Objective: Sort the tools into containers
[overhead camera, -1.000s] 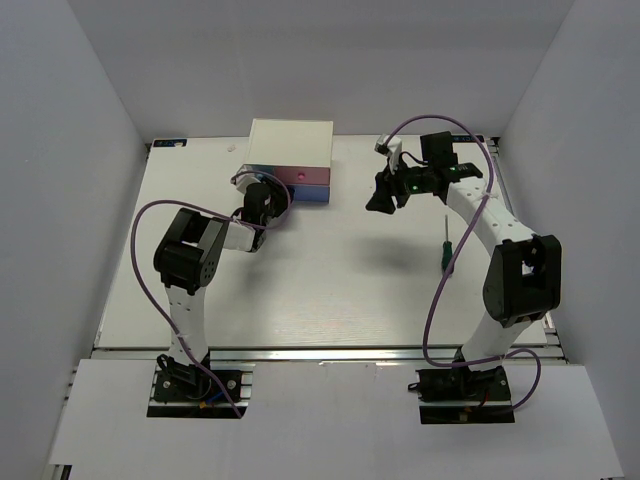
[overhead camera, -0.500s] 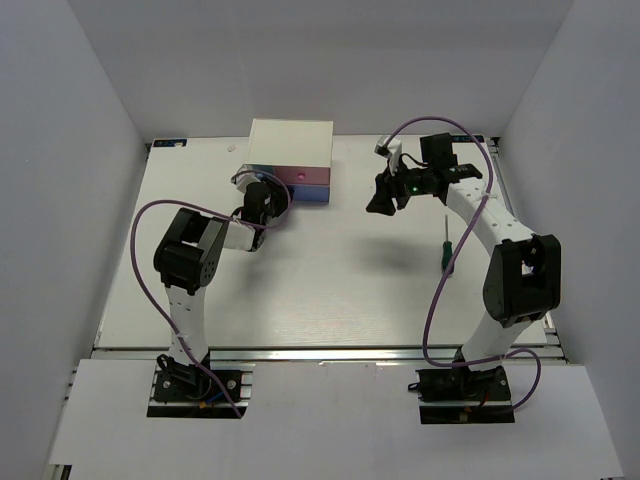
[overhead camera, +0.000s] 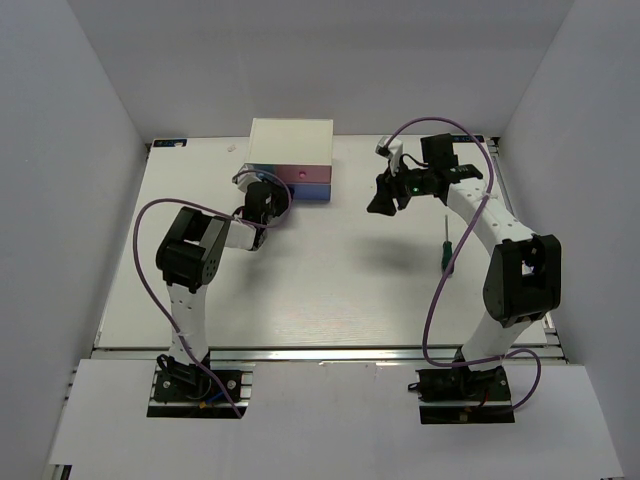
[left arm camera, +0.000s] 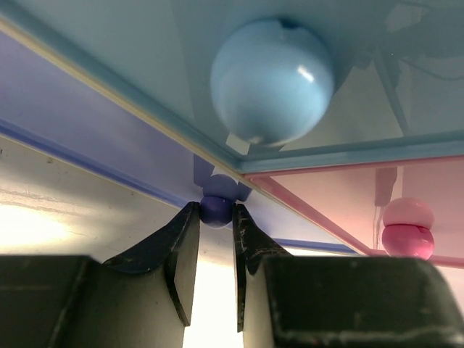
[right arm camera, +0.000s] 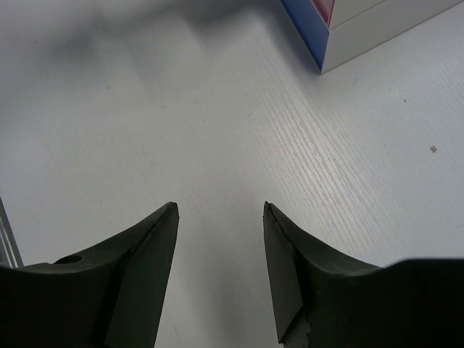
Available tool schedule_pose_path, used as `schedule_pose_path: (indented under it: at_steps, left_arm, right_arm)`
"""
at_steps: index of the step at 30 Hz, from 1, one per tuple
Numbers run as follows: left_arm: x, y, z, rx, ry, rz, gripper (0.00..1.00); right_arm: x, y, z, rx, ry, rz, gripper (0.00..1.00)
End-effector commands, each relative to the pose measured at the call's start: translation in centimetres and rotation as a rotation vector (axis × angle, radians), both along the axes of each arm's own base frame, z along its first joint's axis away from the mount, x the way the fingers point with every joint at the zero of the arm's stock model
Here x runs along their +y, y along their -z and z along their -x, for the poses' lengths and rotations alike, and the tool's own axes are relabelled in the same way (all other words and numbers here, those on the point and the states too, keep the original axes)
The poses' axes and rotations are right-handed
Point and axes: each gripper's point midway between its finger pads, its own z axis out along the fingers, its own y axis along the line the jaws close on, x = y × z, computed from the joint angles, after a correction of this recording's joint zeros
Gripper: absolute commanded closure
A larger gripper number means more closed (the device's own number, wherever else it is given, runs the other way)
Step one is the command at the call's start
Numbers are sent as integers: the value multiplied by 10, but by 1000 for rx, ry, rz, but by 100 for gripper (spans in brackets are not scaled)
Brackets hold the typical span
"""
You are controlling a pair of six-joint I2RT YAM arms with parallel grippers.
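The white box cabinet [overhead camera: 290,145] stands at the back of the table. In the left wrist view its light blue drawer front has a round knob [left arm camera: 272,80], the pink front has a pink knob [left arm camera: 407,230], and the periwinkle front [left arm camera: 87,134] has a small dark blue knob [left arm camera: 216,210]. My left gripper [left arm camera: 214,217] is shut on that periwinkle knob; in the top view it [overhead camera: 266,196] sits against the cabinet's front. My right gripper [right arm camera: 220,210] is open and empty above bare table, right of the cabinet [overhead camera: 380,200]. The green-handled screwdriver [overhead camera: 443,246] lies by the right arm. The wrench and dark-handled screwdrivers are out of view.
White walls enclose the table on three sides. Purple cables loop from both arms. A corner of the cabinet [right arm camera: 341,29] shows at the top of the right wrist view.
My left gripper has crept slightly closer to the cabinet's front. The right arm and the screwdriver have not visibly moved.
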Motion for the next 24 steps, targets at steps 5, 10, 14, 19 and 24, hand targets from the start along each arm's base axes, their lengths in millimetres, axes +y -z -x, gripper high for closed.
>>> schedule_pose_path:
  at_steps: [5,10,14,19,24]
  left_arm:
    - [-1,-17,21,-32,37,23,78]
    - [-7,-30,47,-47,87,16,80]
    - [-5,-23,77,-21,119,1,80]
    - [-13,-20,110,6,175,-22,80]
    - [-12,-19,130,15,179,-19,69]
  right_arm:
    - [-1,-13,4,-39,-15,-21,44]
    - [0,-12,7,-32,-18,-22,44]
    - [-2,-13,9,-36,-15,-21,44]
    - [-5,-8,14,-27,-7,-9,45]
    - [-13,-7,8,-35,74,22,45]
